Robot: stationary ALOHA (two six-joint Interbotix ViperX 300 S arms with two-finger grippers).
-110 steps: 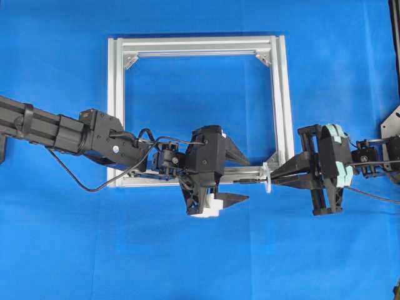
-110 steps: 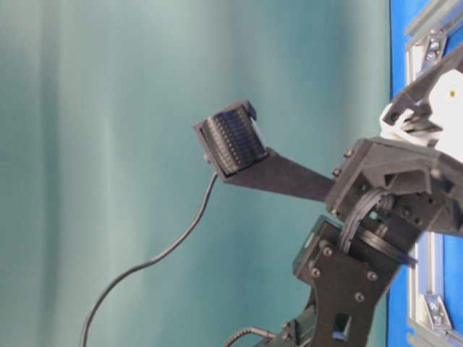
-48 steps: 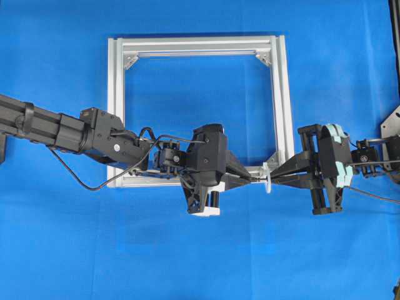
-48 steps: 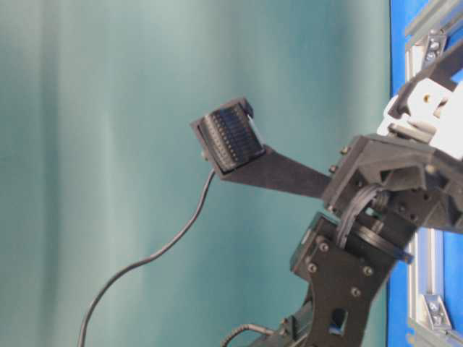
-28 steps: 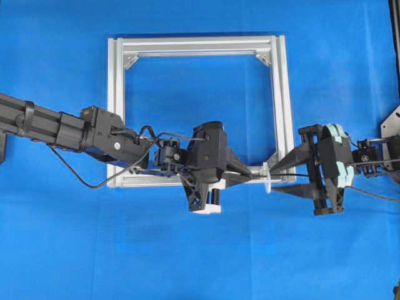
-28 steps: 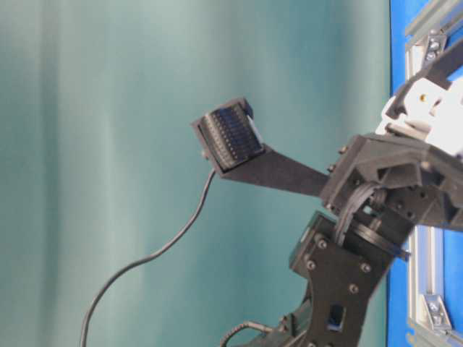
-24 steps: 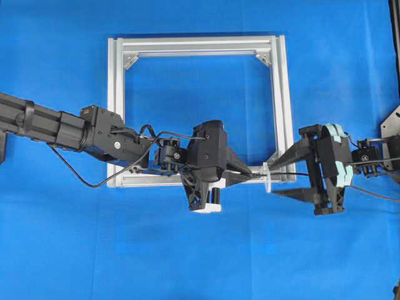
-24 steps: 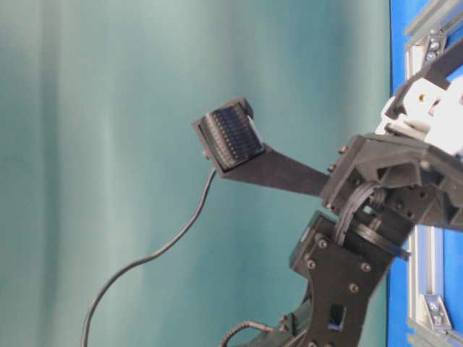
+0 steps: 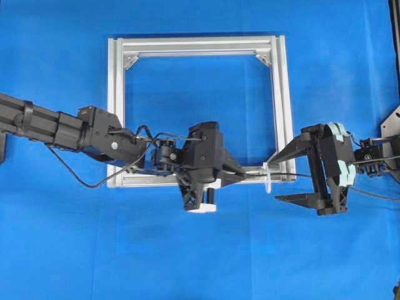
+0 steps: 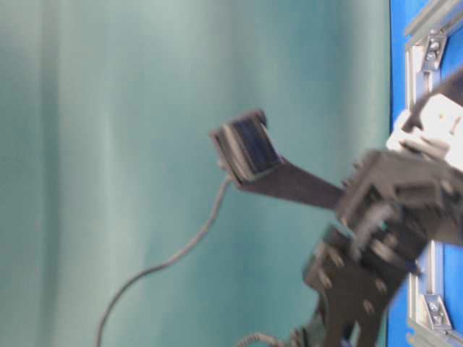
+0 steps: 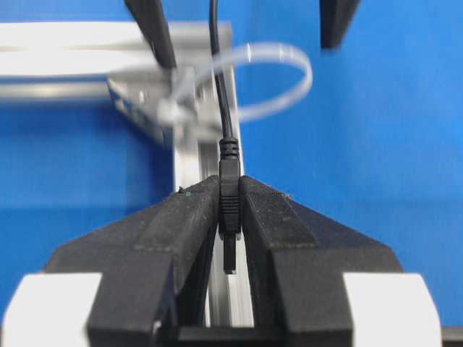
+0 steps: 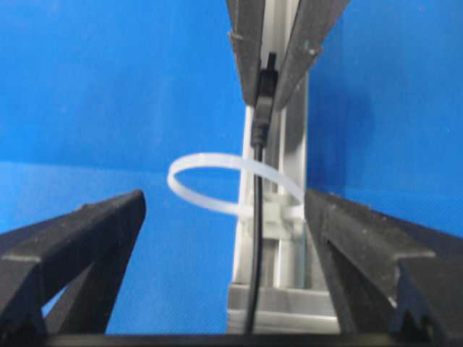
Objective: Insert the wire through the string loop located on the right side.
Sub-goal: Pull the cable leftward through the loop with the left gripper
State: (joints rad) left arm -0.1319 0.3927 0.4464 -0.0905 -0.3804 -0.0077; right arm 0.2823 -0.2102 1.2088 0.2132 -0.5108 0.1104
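Observation:
The wire (image 9: 290, 174) is a thin black cable lying along the frame's bottom right corner. It runs through the white string loop (image 9: 267, 178). My left gripper (image 9: 249, 175) is shut on the wire's plug (image 11: 229, 195), just left of the loop (image 11: 307, 79). In the right wrist view the wire (image 12: 257, 238) goes up through the loop (image 12: 202, 200) to the plug, pinched in the left gripper (image 12: 266, 101). My right gripper (image 9: 275, 181) is open, one finger on each side of the wire and touching nothing (image 12: 224, 196).
The silver square frame (image 9: 281, 94) lies flat on the blue table. The left arm (image 9: 62, 128) reaches across the frame's lower bar, trailing a thicker black cable (image 9: 81, 181). The table-level view shows a blurred black arm part (image 10: 391, 217) against a green backdrop.
The left gripper closed on the plug. My right gripper then opened wide and let go of the wire. The left gripper shifted a little left with the plug.

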